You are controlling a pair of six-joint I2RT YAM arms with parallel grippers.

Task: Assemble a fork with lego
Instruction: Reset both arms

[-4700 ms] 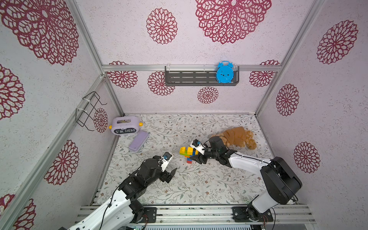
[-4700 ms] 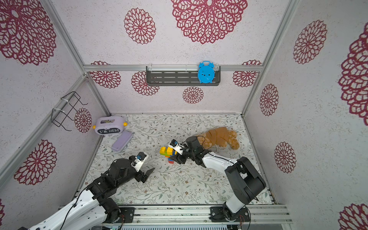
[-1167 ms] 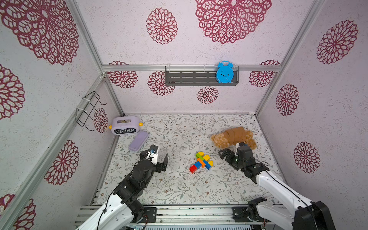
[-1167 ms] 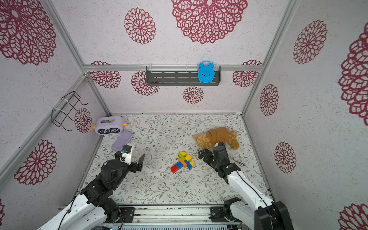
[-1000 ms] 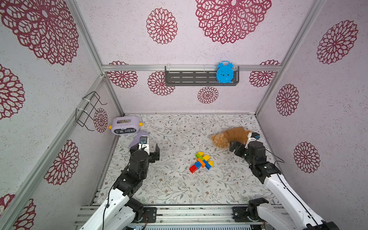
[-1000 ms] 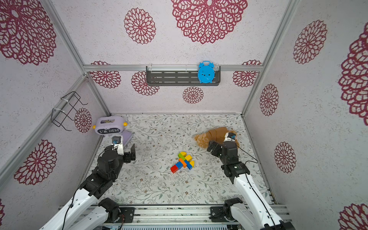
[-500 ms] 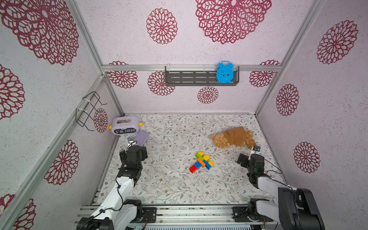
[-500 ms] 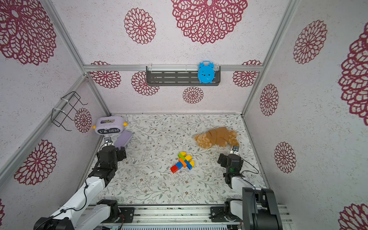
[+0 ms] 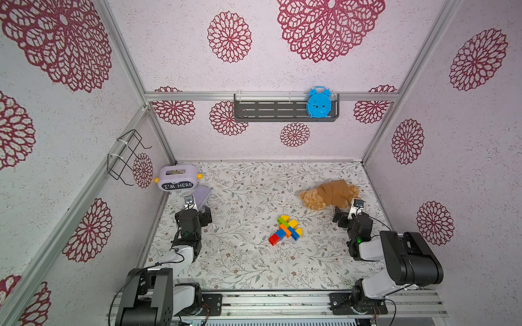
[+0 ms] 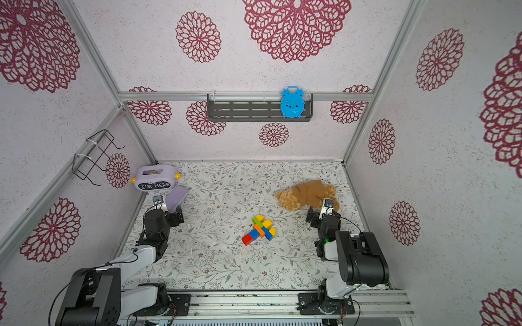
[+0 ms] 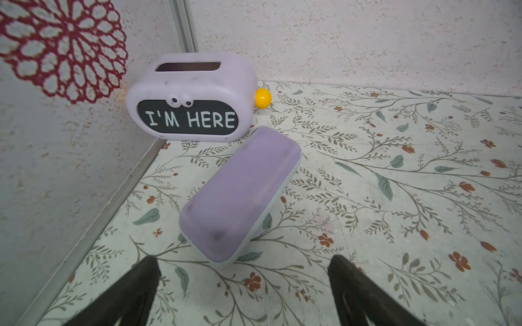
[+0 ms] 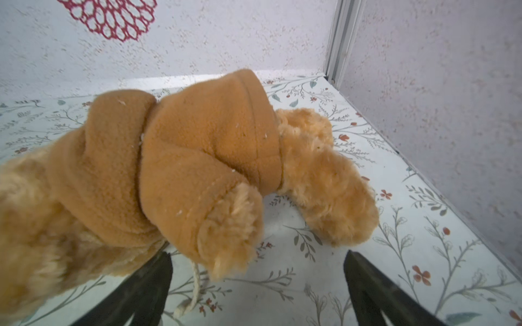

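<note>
Nearest the camera, both arms fold back over their bases at the near edge of the table (image 9: 243, 262), one at the left and one at the right, elbows bent and forearms reaching only a short way toward the far wall. A little farther in, about mid-table, the fork (image 9: 285, 230) lies flat and free, touched by neither arm. Its long axis runs on a diagonal: the red end of the handle points near-left, then come the blue bricks, and the orange-and-green crosspiece with the yellow prong tips points far-right. It looks complete in both top views, though the bricks are too small there to tell whether each one is pressed fully home. Slightly farther back than the fork sit the two tools. The right gripper (image 9: 339, 218) is the nearer of the two, with the fork to its left and a touch nearer the front. The left gripper (image 9: 204, 215) is well apart from the fork, which lies off to its right. Both point at the far wall rather than at the build, so neither wrist camera shows it. The right wrist view shows jaws spread wide and empty just short of the plush toy (image 12: 197, 158). The left wrist view shows the same wide, empty spread before a purple slab (image 11: 240, 194), with the "I'M HERE" box (image 11: 192, 96) beyond it in the far-left corner. Any further move on the fork would most likely fall to the right arm, swinging left.
</note>
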